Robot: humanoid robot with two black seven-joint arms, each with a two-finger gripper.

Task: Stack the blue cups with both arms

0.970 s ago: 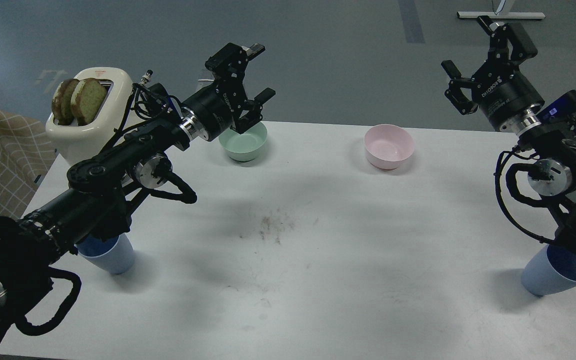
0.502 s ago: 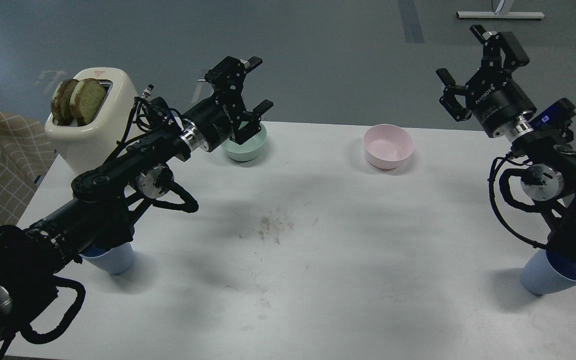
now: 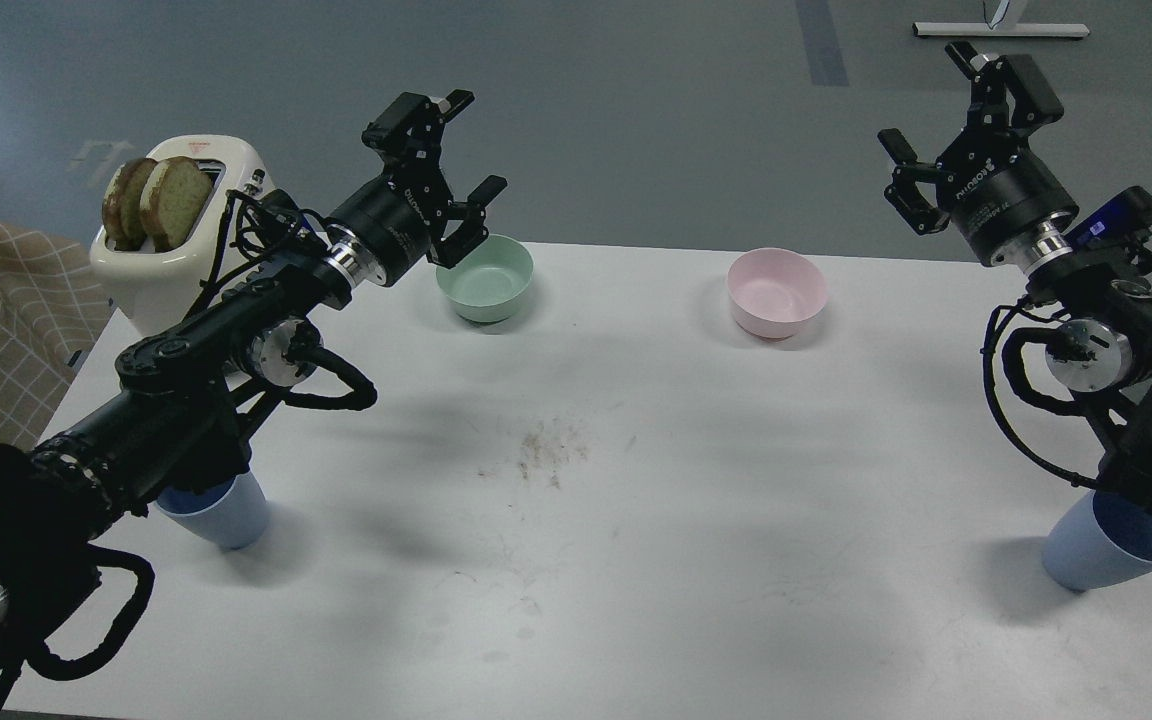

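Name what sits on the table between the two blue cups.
Nothing stands there: in the head view, only bare white table with faint smudges separates the left blue cup from the right blue cup.

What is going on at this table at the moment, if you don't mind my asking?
Nothing is being held. The left gripper hangs open above the mint-green bowl, and the right gripper hangs open high above the table's right side. The two blue cups stand unstacked at the near corners: the left blue cup under the left arm, the right blue cup under the right arm. A pink bowl and a toaster holding bread sit behind.
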